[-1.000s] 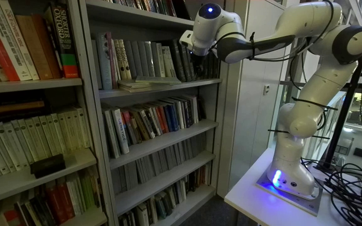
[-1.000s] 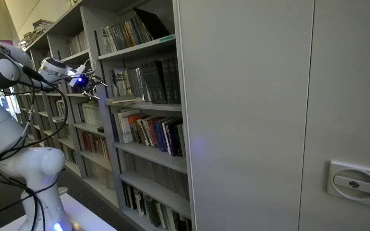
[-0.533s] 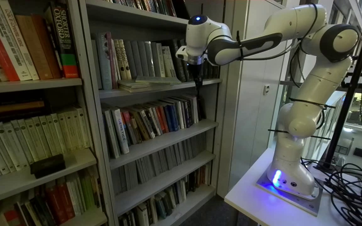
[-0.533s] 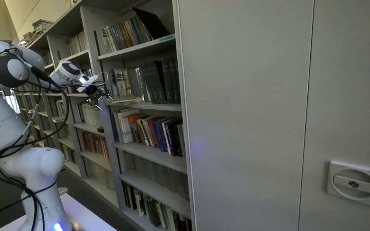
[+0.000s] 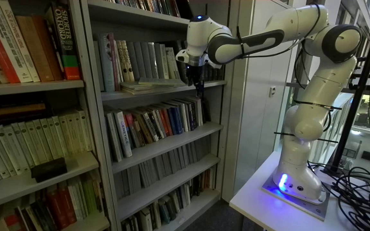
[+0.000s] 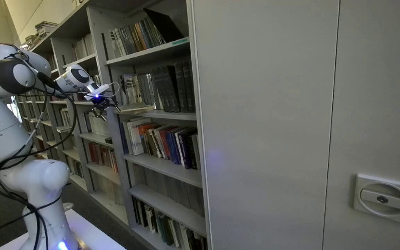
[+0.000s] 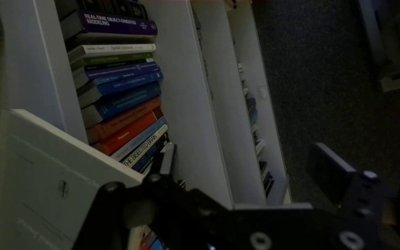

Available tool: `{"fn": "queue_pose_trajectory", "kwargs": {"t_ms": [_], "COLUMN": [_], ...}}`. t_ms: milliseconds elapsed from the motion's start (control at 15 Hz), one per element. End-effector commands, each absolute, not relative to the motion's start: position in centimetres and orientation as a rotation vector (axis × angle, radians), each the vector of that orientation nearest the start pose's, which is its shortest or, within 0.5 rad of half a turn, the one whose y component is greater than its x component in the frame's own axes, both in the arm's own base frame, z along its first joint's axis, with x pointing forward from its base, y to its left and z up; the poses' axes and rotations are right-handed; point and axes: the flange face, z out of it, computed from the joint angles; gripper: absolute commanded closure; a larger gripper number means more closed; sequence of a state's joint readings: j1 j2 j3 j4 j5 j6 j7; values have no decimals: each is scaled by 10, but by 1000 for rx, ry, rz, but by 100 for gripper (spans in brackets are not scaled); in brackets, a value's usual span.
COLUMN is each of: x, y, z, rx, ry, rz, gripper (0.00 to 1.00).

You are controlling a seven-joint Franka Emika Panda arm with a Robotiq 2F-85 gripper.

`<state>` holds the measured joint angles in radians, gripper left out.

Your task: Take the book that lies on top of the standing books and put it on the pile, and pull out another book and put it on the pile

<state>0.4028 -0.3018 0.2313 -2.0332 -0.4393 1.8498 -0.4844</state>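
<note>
A big grey bookcase [image 5: 94, 106], full of books, shows in both exterior views. The white robot arm [image 5: 328, 83] stands on a white table [image 5: 252, 199] and reaches over to the bookcase. One shelf [image 5: 112, 95] there has a row of standing books [image 5: 143, 59] with grey, cream and white backs, and black ones at one end. Lower down are coloured books [image 5: 176, 118], some red, some blue. The pile [image 5: 136, 87] is a low heap of flat, pale books at the front of the same shelf as the standing books, right before them. The gripper [image 7: 248, 165] points down in front of the bookcase, near the pile. In an exterior view it is just past the right end of the pile, and its tips hang lower than the flat books. Its two fingers [image 7: 328, 170] are wide apart, and lower shelves [image 7: 203, 166] and floor [image 7: 300, 121] show between them. In the wrist view, a pale book [image 7: 50, 180], part of the pile, lies beside one finger. That finger covers a corner of it, so I can't tell if they touch. Its cover has faint words and a small dark mark [image 7: 63, 189].
</note>
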Motion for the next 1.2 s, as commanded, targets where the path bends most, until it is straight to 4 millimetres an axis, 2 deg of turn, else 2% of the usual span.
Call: {"fn": "queue_pose_trajectory", "kwargs": {"t_ms": [0,333,733,1133], "x": [399,399,391,398], "y": [269,270,287,292], "z": [593,597,586,583], "rx": [-2968,-2963,-2809,-2794], "ry": [-2061,-2056,-2046,-2010], "rz": [-268,-282,-234,-273], "gripper": [0,0,0,0]}}
